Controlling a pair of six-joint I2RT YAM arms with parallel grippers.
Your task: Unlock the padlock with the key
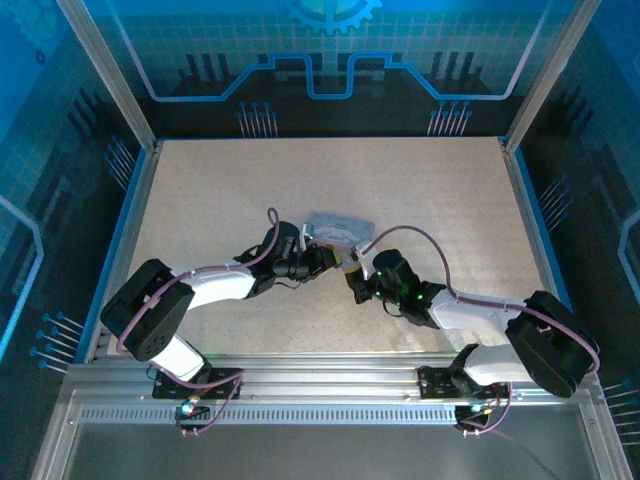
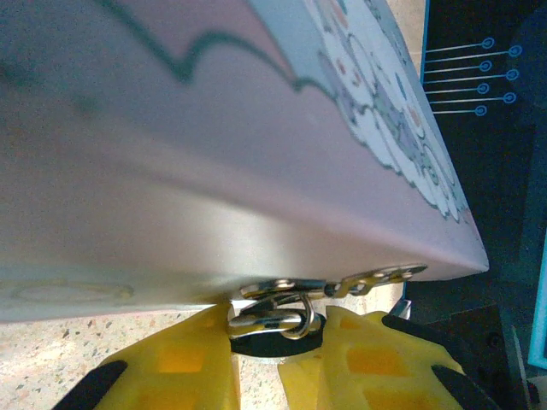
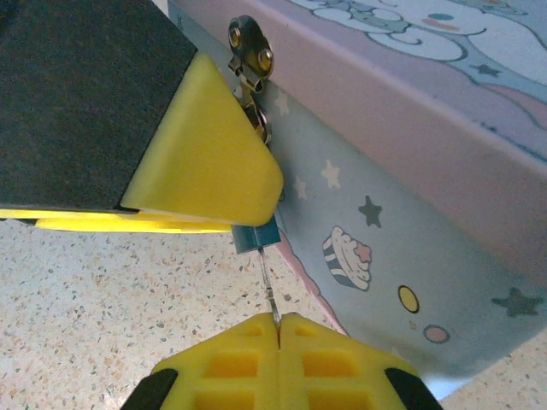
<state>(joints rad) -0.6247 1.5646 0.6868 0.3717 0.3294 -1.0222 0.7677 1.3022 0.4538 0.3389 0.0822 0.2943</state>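
The tiny padlock (image 2: pixel 267 325), silvery with a dark body, hangs from the hasp (image 2: pixel 342 282) on the lavender cartoon tin (image 1: pixel 337 227). My left gripper (image 2: pixel 278 316) is shut on the padlock, one yellow finger on each side. In the right wrist view the padlock's bluish end (image 3: pixel 255 237) pokes out under the left gripper's yellow finger (image 3: pixel 205 162). A thin metal key (image 3: pixel 267 286) runs from that end down into my right gripper (image 3: pixel 278 323), which is shut on it. The key's tip sits at the lock's end. From above, both grippers (image 1: pixel 328 258) (image 1: pixel 354 272) meet at the tin's near side.
The tin's side wall (image 3: pixel 385 213) stands right beside both grippers. Speckled beige tabletop (image 1: pixel 330 170) stretches behind and to both sides of the tin. Blue rails (image 1: pixel 125 235) and glass walls border the table.
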